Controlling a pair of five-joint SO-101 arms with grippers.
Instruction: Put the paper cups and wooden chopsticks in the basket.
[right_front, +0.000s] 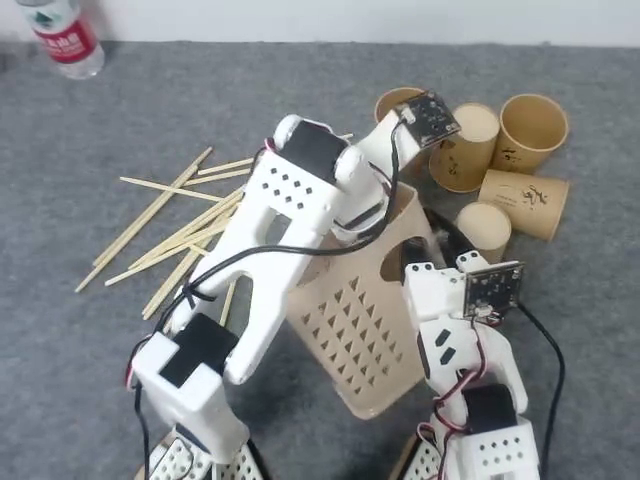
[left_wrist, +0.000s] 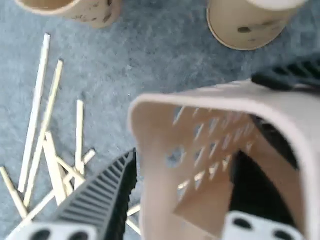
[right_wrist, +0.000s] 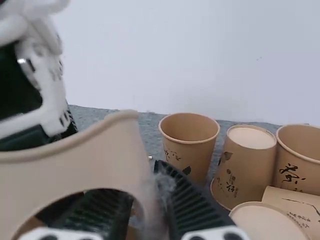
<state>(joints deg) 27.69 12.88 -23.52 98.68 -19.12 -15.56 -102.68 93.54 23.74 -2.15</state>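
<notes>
The beige perforated basket (right_front: 362, 305) lies tilted at the centre. My left gripper (right_front: 397, 195) is at its far end, one finger outside the wall and one inside, open. My right gripper (right_front: 445, 248) is shut on the basket's right rim (right_wrist: 90, 155). Several paper cups (right_front: 465, 147) stand or lie past the basket at the back right. One cup (right_wrist: 189, 140) stands open side up and another (right_wrist: 245, 162) is upside down. Several wooden chopsticks (right_front: 180, 235) lie scattered on the grey cloth to the left; the chopsticks (left_wrist: 45, 150) show beside the basket wall.
A plastic bottle (right_front: 65, 35) with a red label stands at the back left corner. A white wall (right_wrist: 200, 50) runs behind the table. The left arm's white body (right_front: 280, 230) crosses over the chopsticks' right end.
</notes>
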